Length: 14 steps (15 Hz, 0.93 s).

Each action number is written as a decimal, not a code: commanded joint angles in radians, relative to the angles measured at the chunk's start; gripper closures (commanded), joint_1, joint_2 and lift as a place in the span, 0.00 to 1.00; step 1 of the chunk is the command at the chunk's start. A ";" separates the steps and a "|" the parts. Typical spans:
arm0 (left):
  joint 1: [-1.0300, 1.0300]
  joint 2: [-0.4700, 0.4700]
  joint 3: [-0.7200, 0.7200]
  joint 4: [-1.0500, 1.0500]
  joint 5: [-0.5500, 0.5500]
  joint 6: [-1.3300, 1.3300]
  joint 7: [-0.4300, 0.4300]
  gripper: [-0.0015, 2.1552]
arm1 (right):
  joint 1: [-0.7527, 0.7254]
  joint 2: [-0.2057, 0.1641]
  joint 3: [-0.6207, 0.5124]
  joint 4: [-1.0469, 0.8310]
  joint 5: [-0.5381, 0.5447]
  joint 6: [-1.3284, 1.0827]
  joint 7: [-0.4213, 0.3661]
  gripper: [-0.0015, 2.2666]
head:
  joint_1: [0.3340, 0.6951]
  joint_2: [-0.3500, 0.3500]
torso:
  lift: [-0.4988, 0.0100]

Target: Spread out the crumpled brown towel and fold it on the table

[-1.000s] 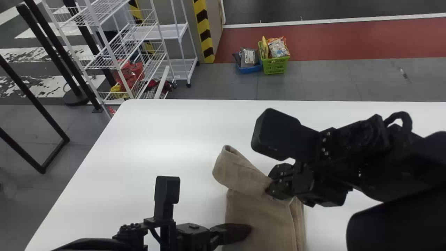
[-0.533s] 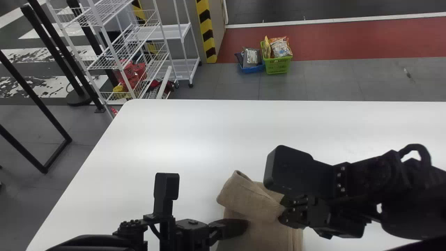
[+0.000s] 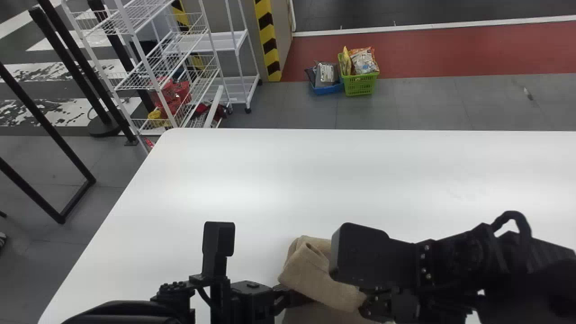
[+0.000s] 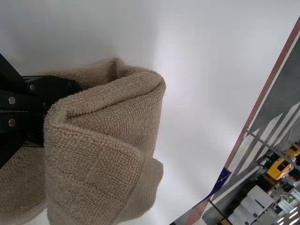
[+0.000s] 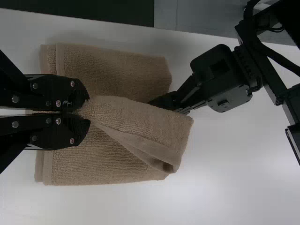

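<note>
The brown towel (image 5: 108,161) is laid on the white table (image 3: 252,180) near the robot, with its far part turned back as a loose flap (image 5: 145,124). The flap's corner is pinched by the right gripper (image 5: 87,111), its fingers brought almost together on the cloth, presumably so that the layer can be drawn over. The left gripper (image 3: 296,298) is tucked beneath the flap, likely so that the lower layer is kept from sliding; its fingers are shut.
</note>
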 commanded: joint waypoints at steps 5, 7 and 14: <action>0.000 -0.003 0.007 -0.002 0.001 0.002 -0.005 0.91 | 0.023 -0.009 0.004 0.010 0.018 0.000 0.009 0.44 | 1.00 0.79 | 0.73; 0.000 -0.003 0.007 -0.004 0.001 -0.001 -0.006 0.91 | 0.025 -0.007 0.004 0.024 0.024 0.000 0.009 0.44 | 1.00 0.79 | 0.73; 0.041 -0.003 0.032 -0.047 0.018 -0.001 -0.022 0.91 | 0.045 0.051 0.004 0.079 0.054 -0.009 0.009 0.39 | 1.00 0.80 | 0.73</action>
